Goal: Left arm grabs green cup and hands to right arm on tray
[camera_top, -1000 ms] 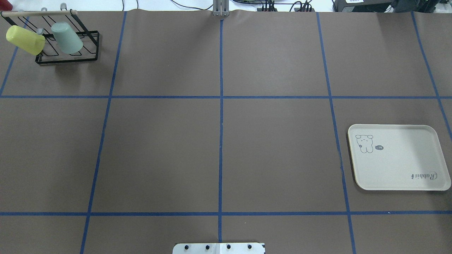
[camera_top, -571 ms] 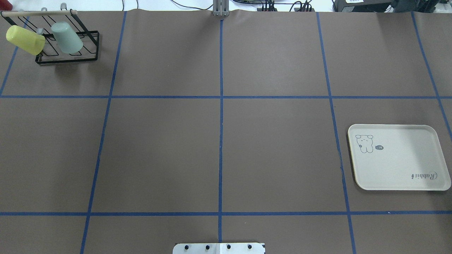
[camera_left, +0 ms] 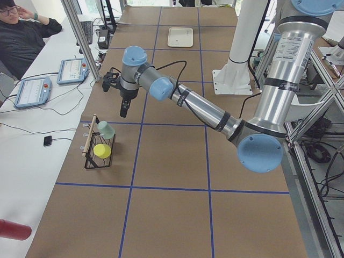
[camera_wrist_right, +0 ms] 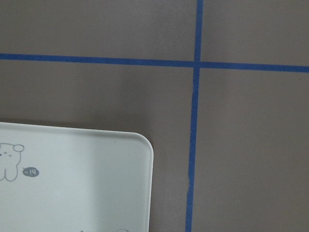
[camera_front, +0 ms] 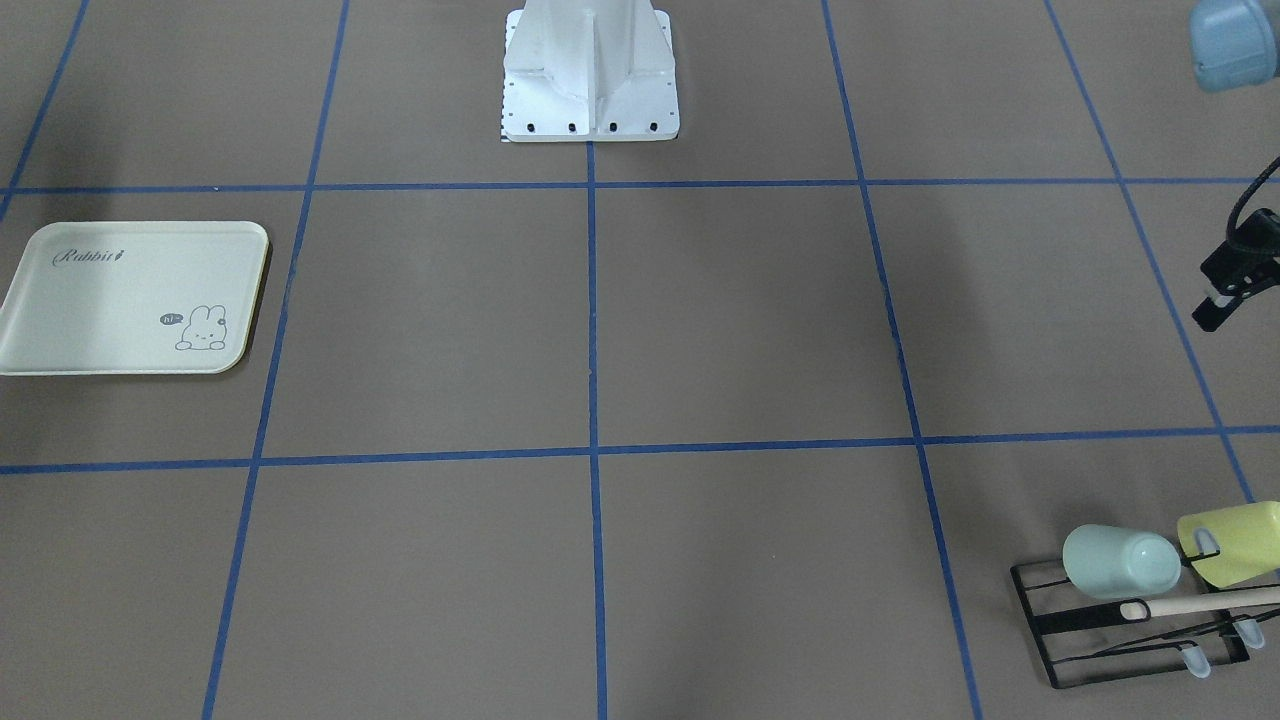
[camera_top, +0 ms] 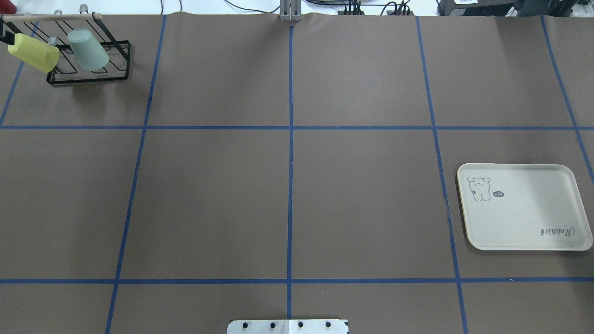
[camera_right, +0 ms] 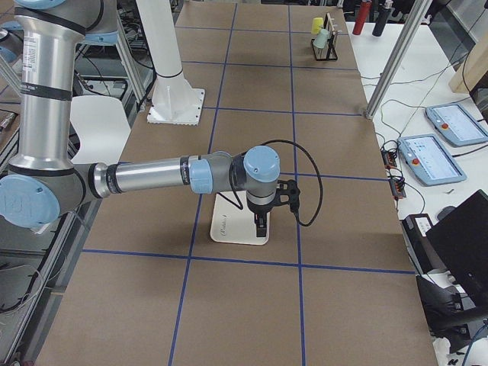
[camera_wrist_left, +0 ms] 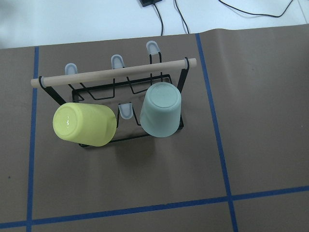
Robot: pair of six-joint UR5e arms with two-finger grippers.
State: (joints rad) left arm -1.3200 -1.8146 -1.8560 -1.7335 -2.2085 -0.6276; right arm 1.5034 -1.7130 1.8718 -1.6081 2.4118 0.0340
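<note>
Ideally the left gripper (camera_left: pixel 124 112), its jaws' state impossible to tell, should straddle the green cup (camera_wrist_left: pixel 160 110), inverted on the black rack (camera_top: pixel 88 80) beside the yellow-green cup (camera_wrist_left: pixel 84 124), clear of the wooden bar (camera_wrist_left: pixel 113 73)

Lit brightly and evenly from above; sharp throughout; soft shadows beneath the rack (camera_top: pixel 88 80) and along the tray (camera_top: pixel 524 213).

Green cup (camera_wrist_left: pixel 161 110) on rack (camera_wrist_left: pixel 113 72), tray (camera_top: pixel 524 213) well apart.

Brown tabletop (camera_top: pixel 213 199), blue tape grid (camera_top: pixel 290 185)
</note>
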